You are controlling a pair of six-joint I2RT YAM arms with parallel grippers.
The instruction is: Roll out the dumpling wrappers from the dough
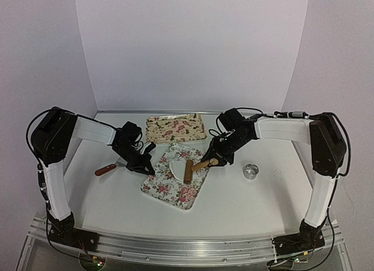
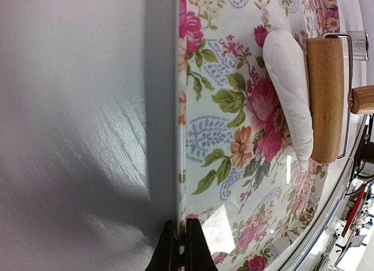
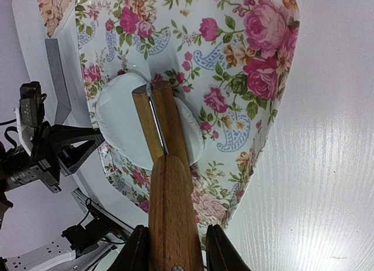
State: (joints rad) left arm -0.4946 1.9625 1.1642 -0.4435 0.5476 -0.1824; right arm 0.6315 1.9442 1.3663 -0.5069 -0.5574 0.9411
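Trays 2: near tray (image 1: pixel 175 192) table centre, far tray (image 1: pixel 175 128) by far edge | dough (image 1: pixel 177 164) 1 | roller (image 1: pixel 190 170) 1 | metal ring (image 1: pixel 250 171) 1 | spatula (image 1: pixel 108 168) 1 | left gripper (image 2: pixel 181 245) pinched on near tray's left rim | right gripper (image 3: pixel 173 247) clamped round roller handle | dough: white, flattened oval, mid-tray under roller

Glossy, smooth flowered tray (image 2: pixel 222 154). Matt, soft white dough (image 3: pixel 120 125) under a smooth, varnished wooden roller (image 3: pixel 178 125). Shiny metal ring (image 1: pixel 250 171).
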